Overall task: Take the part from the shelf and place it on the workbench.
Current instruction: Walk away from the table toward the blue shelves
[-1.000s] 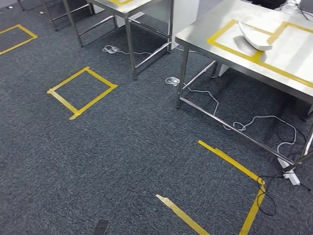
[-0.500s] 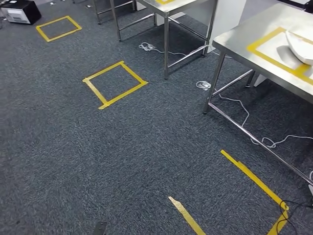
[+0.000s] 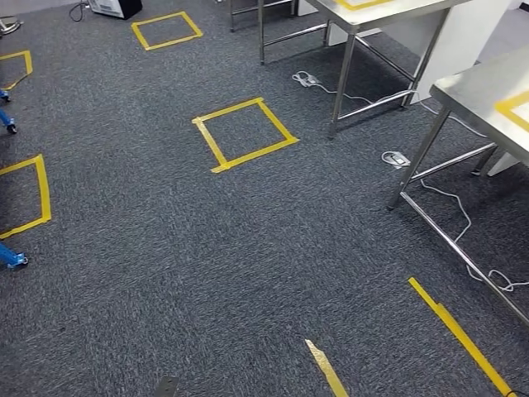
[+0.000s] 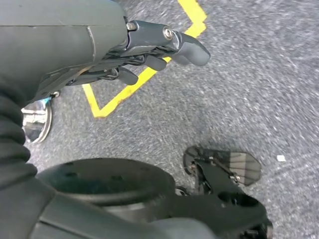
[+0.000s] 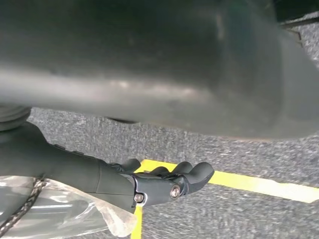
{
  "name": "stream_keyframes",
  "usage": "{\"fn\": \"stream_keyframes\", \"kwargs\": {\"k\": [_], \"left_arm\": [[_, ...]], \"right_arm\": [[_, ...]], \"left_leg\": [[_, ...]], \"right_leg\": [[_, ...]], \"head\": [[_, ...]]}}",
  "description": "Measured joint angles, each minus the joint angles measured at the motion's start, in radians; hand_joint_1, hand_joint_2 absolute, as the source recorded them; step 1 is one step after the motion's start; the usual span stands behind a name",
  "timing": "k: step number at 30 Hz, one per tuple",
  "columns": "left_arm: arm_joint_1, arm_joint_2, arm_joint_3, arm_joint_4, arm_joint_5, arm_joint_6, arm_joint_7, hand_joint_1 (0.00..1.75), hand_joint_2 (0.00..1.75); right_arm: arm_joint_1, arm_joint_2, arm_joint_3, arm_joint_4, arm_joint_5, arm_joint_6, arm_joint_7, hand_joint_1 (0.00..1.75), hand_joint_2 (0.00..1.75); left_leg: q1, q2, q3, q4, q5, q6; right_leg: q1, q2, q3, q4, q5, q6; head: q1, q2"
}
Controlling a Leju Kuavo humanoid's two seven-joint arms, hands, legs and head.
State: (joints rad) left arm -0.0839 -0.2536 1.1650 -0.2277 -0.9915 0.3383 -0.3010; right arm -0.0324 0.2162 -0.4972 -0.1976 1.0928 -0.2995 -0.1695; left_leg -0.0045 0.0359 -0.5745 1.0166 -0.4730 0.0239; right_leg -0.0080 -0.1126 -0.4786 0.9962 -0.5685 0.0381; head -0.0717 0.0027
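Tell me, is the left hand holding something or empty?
Empty: the left hand hangs over the carpet, fingers extended, nothing between them.

Yellow tape square [image 3: 245, 134] on grey carpet [image 3: 156, 273]

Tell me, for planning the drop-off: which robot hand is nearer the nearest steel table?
Right, likely. The table stands to the robot's right; left robot hand and right robot hand hang over carpet.

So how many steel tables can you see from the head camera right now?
2, both partly cut off: the far steel table at top centre and the near steel table at the right edge. More may stand out of frame.
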Motion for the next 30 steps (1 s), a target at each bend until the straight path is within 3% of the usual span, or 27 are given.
{"fn": "stream_keyframes", "kwargs": {"k": [1,3,5,6,7,8,9,11,12,14,15,17,18,19,21,22,23,25,27,29,30], "left_arm": [[0.0,0.0,0.0,0.0,0.0,0.0,0.0,0.0,1.75],[-0.002,-0.001,0.0,0.0,-0.001,0.0,0.0,0.0,1.75],[-0.004,-0.002,-0.002,0.0,-0.012,-0.001,0.006,0.0,1.75],[-0.003,-0.003,-0.006,0.0,-0.023,-0.001,0.012,0.0,1.75],[-0.003,-0.005,-0.011,0.0,-0.035,-0.001,0.017,0.0,1.75],[-0.003,-0.008,-0.017,0.0,-0.047,0.0,0.021,0.0,1.75],[-0.005,-0.012,-0.023,0.0,-0.054,0.002,0.021,0.0,1.75],[-0.011,-0.017,-0.032,0.0,-0.06,0.004,0.017,0.0,1.75],[-0.012,-0.019,-0.035,0.0,-0.06,0.003,0.015,0.0,1.75],[-0.011,-0.018,-0.039,0.0,-0.059,-0.002,0.015,0.0,1.75],[-0.011,-0.018,-0.04,0.0,-0.057,-0.004,0.016,0.0,1.75],[-0.011,-0.018,-0.041,0.0,-0.043,-0.01,0.016,0.0,0.87],[-0.012,-0.017,-0.04,0.0,-0.03,-0.019,0.013,0.0,0.44],[-0.012,-0.016,-0.037,0.0,-0.014,-0.033,0.007,0.0,0.0],[-0.009,-0.013,-0.025,0.0,0.018,-0.069,-0.006,0.0,0.0],[-0.006,-0.012,-0.019,0.0,0.029,-0.084,-0.011,0.0,0.0],[-0.004,-0.01,-0.014,0.0,0.035,-0.093,-0.014,0.0,0.0],[-0.004,-0.004,-0.006,0.0,0.039,-0.104,-0.016,0.0,0.0],[-0.007,0.002,-0.001,0.0,0.035,-0.107,-0.011,0.0,0.0],[-0.008,0.007,0.001,0.0,0.03,-0.102,0.001,0.0,0.0],[-0.006,0.01,0.002,0.0,0.029,-0.099,0.006,0.0,0.0]], "right_arm": [[-0.001,0.0,0.0,0.0,0.0,0.0,0.0,0.0,0.0],[0.002,0.0,0.001,0.0,0.0,0.0,0.0,0.0,0.0],[0.005,0.0,0.0,0.0,-0.005,-0.005,-0.006,0.0,0.0],[0.007,0.0,0.0,0.0,-0.01,-0.009,-0.012,0.0,0.0],[0.008,-0.001,-0.001,0.0,-0.016,-0.014,-0.019,0.0,0.0],[0.009,-0.001,-0.002,0.0,-0.02,-0.018,-0.024,0.0,0.0],[0.01,-0.001,-0.002,0.001,-0.022,-0.02,-0.024,0.0,0.0],[0.01,0.0,-0.002,0.002,-0.021,-0.025,-0.015,0.0,0.0],[0.011,0.0,-0.002,0.002,-0.019,-0.029,-0.011,0.0,0.0],[0.011,0.001,-0.002,0.002,-0.012,-0.036,-0.01,0.0,0.0],[0.01,0.002,-0.003,0.002,-0.007,-0.039,-0.012,0.0,0.0],[0.011,0.006,-0.002,0.002,0.008,-0.043,-0.015,0.0,0.0],[0.012,0.007,-0.001,0.002,0.017,-0.044,-0.014,0.0,0.0],[0.013,0.007,0.001,0.002,0.026,-0.045,-0.013,0.0,0.0],[0.014,0.008,0.004,0.003,0.043,-0.044,-0.014,0.0,0.0],[0.012,0.008,0.007,0.003,0.049,-0.044,-0.015,0.0,0.0],[0.01,0.008,0.009,0.003,0.053,-0.044,-0.017,0.0,0.0],[0.007,0.008,0.013,0.003,0.056,-0.044,-0.024,0.0,0.0],[0.005,0.007,0.015,0.002,0.053,-0.043,-0.031,0.0,0.0],[0.001,0.007,0.015,0.002,0.049,-0.041,-0.033,0.0,0.0],[-0.001,0.007,0.015,0.002,0.047,-0.04,-0.034,0.0,0.0]], "left_leg": [[0.002,-0.012,0.001,-0.004,0.004,0.006],[0.005,-0.036,0.0,-0.006,0.007,0.014],[0.004,-0.063,-0.001,-0.006,0.006,0.015],[0.004,-0.079,-0.001,-0.005,0.006,0.015],[0.004,-0.094,0.001,-0.004,0.006,0.015],[0.004,-0.11,0.002,-0.003,0.006,0.014],[0.003,-0.124,0.002,-0.001,0.005,0.012],[0.003,-0.15,-0.004,0.005,0.004,0.004],[0.003,-0.161,-0.008,0.005,0.006,-0.003],[0.007,-0.177,-0.013,0.004,0.01,-0.015],[0.007,-0.165,-0.017,0.01,0.006,-0.02],[0.005,-0.109,-0.045,0.074,-0.034,-0.029],[0.004,-0.076,-0.073,0.137,-0.067,-0.033],[0.006,-0.058,-0.105,0.208,-0.099,-0.037],[0.009,-0.046,-0.142,0.291,-0.122,-0.04],[0.01,-0.042,-0.134,0.278,-0.105,-0.04],[0.01,-0.034,-0.106,0.227,-0.073,-0.039],[0.003,0.016,-0.035,0.091,-0.017,-0.031],[-0.005,0.058,-0.001,0.018,-0.005,-0.019],[-0.009,0.044,-0.002,0.01,-0.009,-0.008],[-0.008,0.029,-0.002,0.007,-0.008,-0.002]], "right_leg": [[-0.002,0.028,-0.012,0.029,-0.02,0.004],[-0.003,0.09,-0.071,0.151,-0.083,0.006],[-0.003,0.109,-0.138,0.271,-0.118,0.006],[-0.003,0.111,-0.153,0.285,-0.107,0.005],[-0.003,0.114,-0.149,0.259,-0.077,0.004],[-0.005,0.123,-0.13,0.201,-0.033,0.002],[-0.007,0.147,-0.104,0.132,0.005,0.001],[-0.011,0.189,-0.06,0.029,0.04,0.0],[-0.011,0.198,-0.051,0.013,0.039,-0.002],[-0.01,0.179,-0.044,0.007,0.041,-0.01],[-0.01,0.167,-0.042,0.004,0.044,-0.016],[-0.011,0.137,-0.037,-0.003,0.047,-0.029],[-0.009,0.121,-0.036,-0.003,0.046,-0.033],[-0.007,0.103,-0.035,-0.003,0.044,-0.035],[-0.004,0.07,-0.033,-0.003,0.041,-0.037],[-0.003,0.056,-0.032,-0.003,0.039,-0.037],[-0.003,0.043,-0.028,-0.003,0.037,-0.036],[0.001,0.02,-0.022,-0.002,0.029,-0.029],[0.007,0.0,-0.017,-0.001,0.022,-0.019],[0.009,-0.024,-0.01,-0.003,0.016,-0.009],[0.008,-0.019,-0.008,0.0,0.009,-0.003]], "head": [[0.002,0.0],[0.006,0.0],[0.006,0.0],[0.006,0.0],[0.006,0.0],[0.006,0.0],[0.006,0.0],[0.006,0.0],[0.006,0.0],[0.005,0.0],[0.005,0.0],[0.001,0.0],[-0.001,0.0],[-0.002,0.0],[-0.002,0.0],[-0.002,0.0],[-0.002,0.0],[-0.002,0.0],[-0.001,0.0],[0.001,0.0],[0.003,0.0]]}}
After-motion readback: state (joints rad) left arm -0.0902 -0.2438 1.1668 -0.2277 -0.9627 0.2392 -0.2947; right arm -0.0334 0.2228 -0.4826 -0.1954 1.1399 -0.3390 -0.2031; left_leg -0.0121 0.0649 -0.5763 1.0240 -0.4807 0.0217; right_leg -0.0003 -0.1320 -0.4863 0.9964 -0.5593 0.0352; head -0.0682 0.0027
